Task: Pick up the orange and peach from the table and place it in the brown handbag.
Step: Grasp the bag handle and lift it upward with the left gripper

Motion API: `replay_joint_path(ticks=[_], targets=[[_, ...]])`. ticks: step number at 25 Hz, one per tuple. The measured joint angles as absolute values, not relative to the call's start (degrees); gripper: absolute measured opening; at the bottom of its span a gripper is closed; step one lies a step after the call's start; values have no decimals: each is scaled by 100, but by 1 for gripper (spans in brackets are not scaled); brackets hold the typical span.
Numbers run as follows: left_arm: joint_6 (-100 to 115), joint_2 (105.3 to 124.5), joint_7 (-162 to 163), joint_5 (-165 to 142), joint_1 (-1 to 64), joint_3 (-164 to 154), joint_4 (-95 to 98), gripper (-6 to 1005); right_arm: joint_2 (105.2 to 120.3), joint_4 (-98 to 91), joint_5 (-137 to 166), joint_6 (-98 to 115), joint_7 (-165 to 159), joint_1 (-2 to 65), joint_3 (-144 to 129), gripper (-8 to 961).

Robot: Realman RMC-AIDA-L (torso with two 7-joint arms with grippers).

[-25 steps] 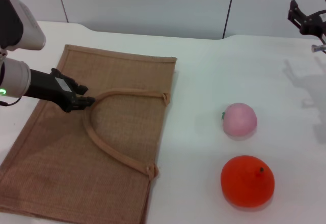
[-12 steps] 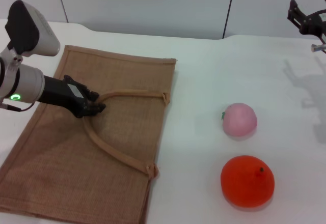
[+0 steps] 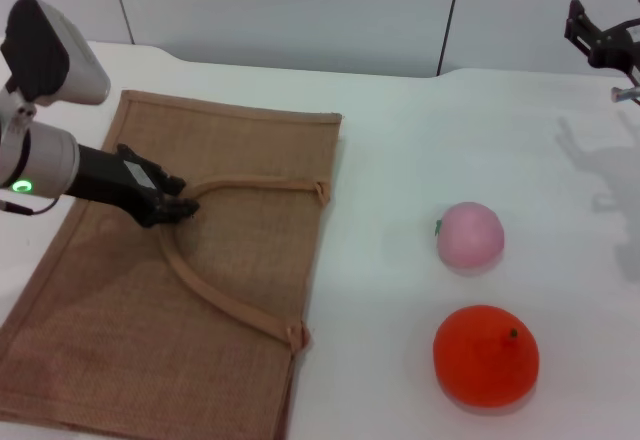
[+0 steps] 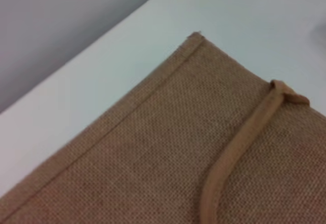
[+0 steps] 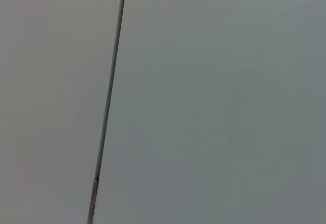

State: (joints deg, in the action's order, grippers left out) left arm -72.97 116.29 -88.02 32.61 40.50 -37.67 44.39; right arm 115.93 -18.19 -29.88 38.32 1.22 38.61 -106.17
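Over on the left, the left tool (image 3: 175, 209) sits low on the brown handbag (image 3: 120, 340), its tips part open at the bend of the strap handle (image 3: 225, 305). That bag lies flat on the white surface (image 3: 400, 160), its far corner (image 4: 196, 36) close to the back edge. Both fruits rest well to the right of the bag: the peach (image 3: 470, 236) farther back, the orange (image 3: 486, 354) nearer, apart from each other with bare surface around them. Up at the far right the right tool (image 3: 598, 40) hangs parked; it is open
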Motion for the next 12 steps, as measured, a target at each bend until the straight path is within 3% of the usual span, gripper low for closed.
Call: replay_joint_path(ticks=[12], targets=[[-7334,11636,-8719,3243,4048,-3797,4461,351,11593,-1819,-2988,3833,123,3871,-10617,854]])
